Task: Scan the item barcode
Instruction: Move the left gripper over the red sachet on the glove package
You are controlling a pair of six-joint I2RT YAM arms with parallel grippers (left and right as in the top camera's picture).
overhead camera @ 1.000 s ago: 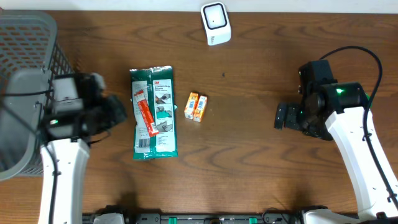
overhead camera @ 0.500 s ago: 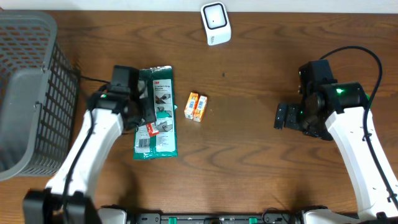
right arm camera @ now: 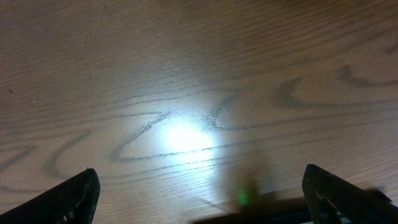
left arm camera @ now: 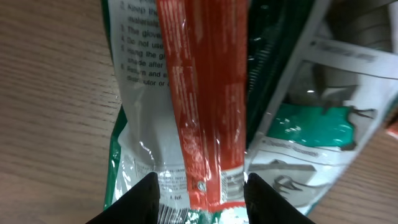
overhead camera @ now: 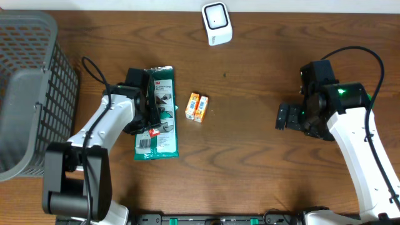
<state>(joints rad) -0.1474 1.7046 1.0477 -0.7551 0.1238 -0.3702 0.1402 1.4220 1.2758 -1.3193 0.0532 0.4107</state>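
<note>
Overhead: the left arm (overhead camera: 103, 125) lies onto the green packet (overhead camera: 162, 137), mid-left on the brown surface (overhead camera: 250, 162). Scanner (overhead camera: 216, 24) at the far edge, basket (overhead camera: 31, 94) on the left.

Left wrist: left fingers (left arm camera: 147, 196) partly apart, straddling the packet's red strip (left arm camera: 205, 112).

Right wrist: right fingers (right arm camera: 68, 196) wide apart above the wood, holding nothing.

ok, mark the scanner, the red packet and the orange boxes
scanner (overhead camera: 216, 23): overhead view, its white front face.
red packet (left arm camera: 208, 112): left wrist view, middle of the red wrapper.
orange boxes (overhead camera: 201, 109): overhead view, top of one box.
</note>
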